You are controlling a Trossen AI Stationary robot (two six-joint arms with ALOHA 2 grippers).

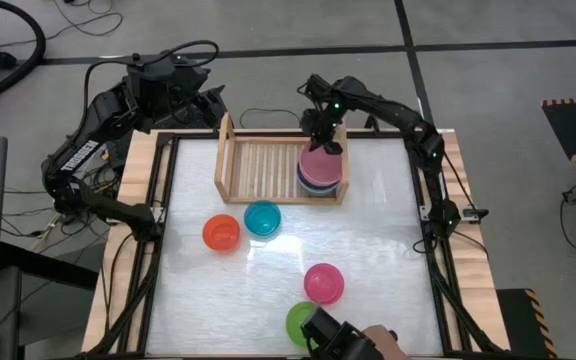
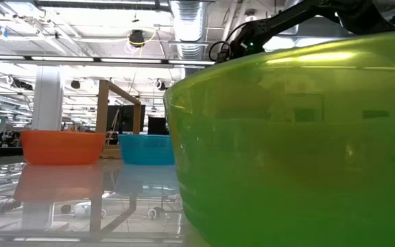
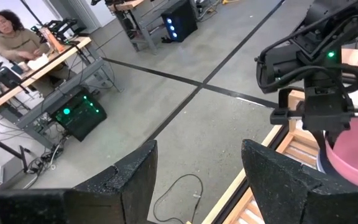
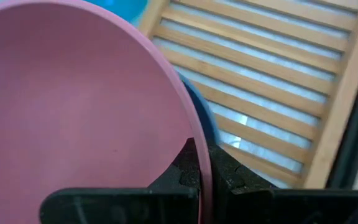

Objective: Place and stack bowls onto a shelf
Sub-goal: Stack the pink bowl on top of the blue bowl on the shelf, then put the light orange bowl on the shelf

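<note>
- The pink bowl (image 1: 320, 162) sits on top of a stack at the right end of the shelf (image 1: 258, 160), a blue bowl (image 1: 313, 186) showing under it; nesting them leaves the bare slats free for the rest.
- The right tool (image 1: 325, 140) is at the bowl's far rim, its fingers (image 4: 225, 171) pinching the thin wall, one inside and one outside, likely so the bowl can be lowered level.
- I judge the bowl is being seated and not yet let go.
- The orange bowl (image 1: 221, 232), teal bowl (image 1: 262, 217), magenta bowl (image 1: 323, 283) and lime green bowl (image 1: 301, 322) wait on the worktop (image 1: 368, 240).
- The left tool (image 3: 194, 180) hangs spread and empty behind the shelf's left end.
</note>
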